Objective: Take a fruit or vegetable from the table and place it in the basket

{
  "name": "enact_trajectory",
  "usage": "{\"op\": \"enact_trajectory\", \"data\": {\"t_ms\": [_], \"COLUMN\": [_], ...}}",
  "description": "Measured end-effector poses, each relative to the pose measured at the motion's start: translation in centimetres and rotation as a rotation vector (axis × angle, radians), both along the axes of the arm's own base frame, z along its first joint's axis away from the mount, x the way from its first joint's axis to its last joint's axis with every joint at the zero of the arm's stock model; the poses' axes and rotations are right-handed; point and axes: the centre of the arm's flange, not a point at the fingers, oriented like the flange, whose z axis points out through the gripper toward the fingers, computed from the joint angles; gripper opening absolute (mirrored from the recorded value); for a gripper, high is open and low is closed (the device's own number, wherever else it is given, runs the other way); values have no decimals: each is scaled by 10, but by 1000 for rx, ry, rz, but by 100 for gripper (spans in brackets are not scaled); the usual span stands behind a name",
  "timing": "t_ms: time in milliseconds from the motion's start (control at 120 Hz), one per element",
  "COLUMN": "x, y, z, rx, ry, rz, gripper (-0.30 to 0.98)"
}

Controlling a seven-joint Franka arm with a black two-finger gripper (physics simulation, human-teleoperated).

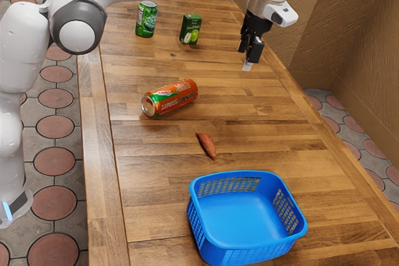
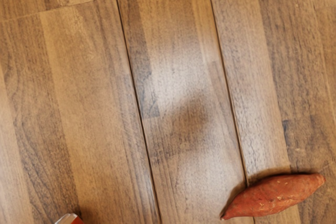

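1. From the exterior view, I'd worry about the reach: a low sweep from the gripper (image 1: 249, 47) toward the sweet potato (image 1: 206, 145) might clip the orange can (image 1: 170, 98), which lies on its side and could roll.
2. The gripper hangs above the table (image 1: 299, 144) with its fingers spread and nothing between them. The sweet potato lies on the wood, well apart from the hand, between that can and the blue basket (image 1: 249, 252).
3. In the wrist view, the sweet potato (image 2: 275, 195) looks plump in the middle with tapered ends — a grip near a tip could slip off. It sits off to one side of the hand, not centred beneath — so lining up comes first, I'd say.
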Motion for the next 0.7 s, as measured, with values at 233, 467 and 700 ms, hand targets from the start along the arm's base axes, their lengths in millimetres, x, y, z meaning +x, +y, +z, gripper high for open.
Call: {"op": "enact_trajectory", "data": {"t_ms": [233, 467, 700], "x": [0, 13, -16], "y": [16, -36, -64], "z": [-2, -15, -57], "rx": [-27, -75, -18], "ry": [3, -29, 47], "rz": [27, -265, -562], "gripper": [69, 69, 69]}}
